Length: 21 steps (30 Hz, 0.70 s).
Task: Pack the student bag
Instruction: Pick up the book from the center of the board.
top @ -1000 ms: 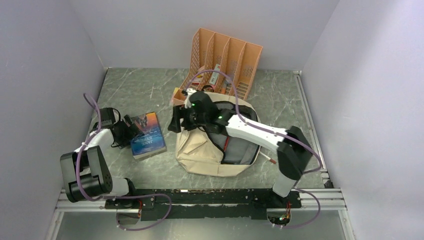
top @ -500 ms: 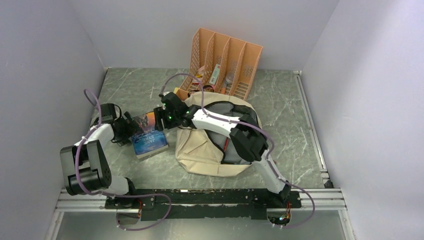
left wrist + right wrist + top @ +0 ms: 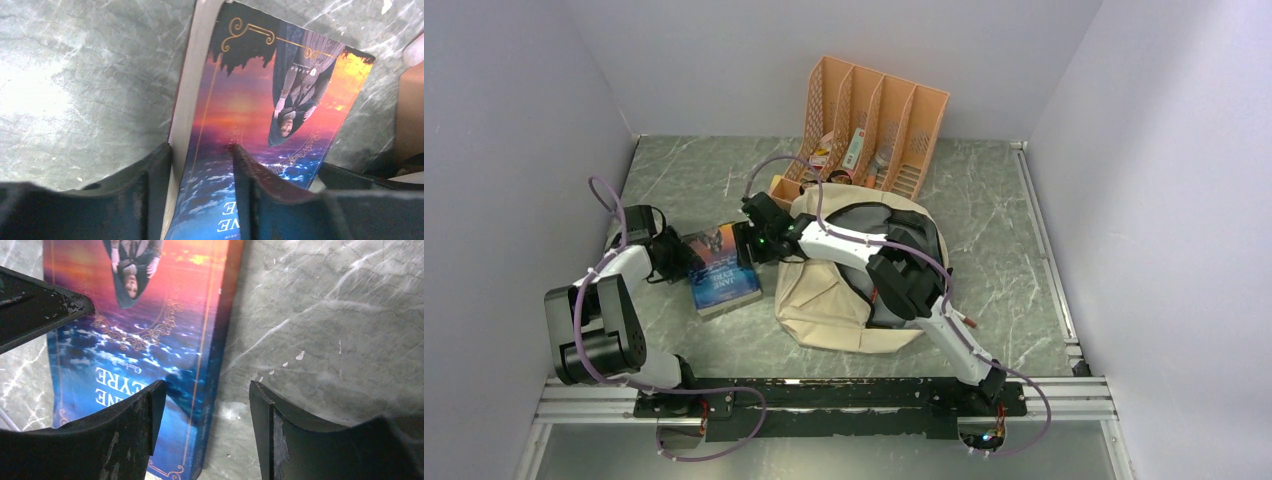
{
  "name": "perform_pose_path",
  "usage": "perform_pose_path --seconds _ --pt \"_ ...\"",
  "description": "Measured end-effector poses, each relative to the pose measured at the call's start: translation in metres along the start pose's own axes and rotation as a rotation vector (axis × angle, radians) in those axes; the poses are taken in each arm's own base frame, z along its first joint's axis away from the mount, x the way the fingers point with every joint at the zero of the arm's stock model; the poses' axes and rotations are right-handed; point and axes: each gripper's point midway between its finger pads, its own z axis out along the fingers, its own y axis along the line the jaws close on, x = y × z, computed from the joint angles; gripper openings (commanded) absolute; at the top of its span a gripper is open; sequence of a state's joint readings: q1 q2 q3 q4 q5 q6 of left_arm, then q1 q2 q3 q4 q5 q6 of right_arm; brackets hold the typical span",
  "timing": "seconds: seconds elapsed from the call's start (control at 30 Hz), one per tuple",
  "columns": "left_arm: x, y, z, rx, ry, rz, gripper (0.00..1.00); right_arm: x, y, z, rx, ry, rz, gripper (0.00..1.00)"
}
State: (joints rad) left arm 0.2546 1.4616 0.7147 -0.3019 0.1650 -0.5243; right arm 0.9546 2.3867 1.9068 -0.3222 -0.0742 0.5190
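Note:
The student bag (image 3: 829, 300), beige with a dark open mouth, lies flat at the table's middle. Left of it is a paperback book (image 3: 724, 278) with a blue and sunset cover. My left gripper (image 3: 684, 258) is closing on the book's left page edge, one finger (image 3: 150, 190) against the pages and the other on the cover (image 3: 260, 110). My right gripper (image 3: 746, 240) reaches across from the bag side and stands open over the book's spine edge (image 3: 215, 365). One of its fingers (image 3: 125, 435) is above the cover and the other above bare table.
An orange file organizer (image 3: 879, 110) with several small items in it stands at the back, just behind the bag. A thin pen-like thing (image 3: 965, 321) lies at the bag's right side. Grey walls close in left, right and back.
My right arm came down to the book's right edge. My left gripper's jaws narrowed onto the book's left edge.

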Motion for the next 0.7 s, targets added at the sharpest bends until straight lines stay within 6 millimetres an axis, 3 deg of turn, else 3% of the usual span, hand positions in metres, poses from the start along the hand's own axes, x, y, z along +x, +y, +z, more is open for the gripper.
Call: perform_pose_path --seconds 0.23,0.47,0.7 --pt "-0.004 -0.006 -0.001 0.040 -0.038 -0.018 0.06 -0.004 -0.002 0.001 -0.057 0.006 0.070 0.68" --pt "-0.005 -0.010 0.002 0.075 -0.060 -0.034 0.05 -0.007 -0.006 -0.001 -0.119 0.032 0.160 0.63" --pt "-0.003 -0.010 0.006 0.082 -0.063 -0.058 0.05 -0.010 -0.008 0.000 -0.126 0.026 0.269 0.67"
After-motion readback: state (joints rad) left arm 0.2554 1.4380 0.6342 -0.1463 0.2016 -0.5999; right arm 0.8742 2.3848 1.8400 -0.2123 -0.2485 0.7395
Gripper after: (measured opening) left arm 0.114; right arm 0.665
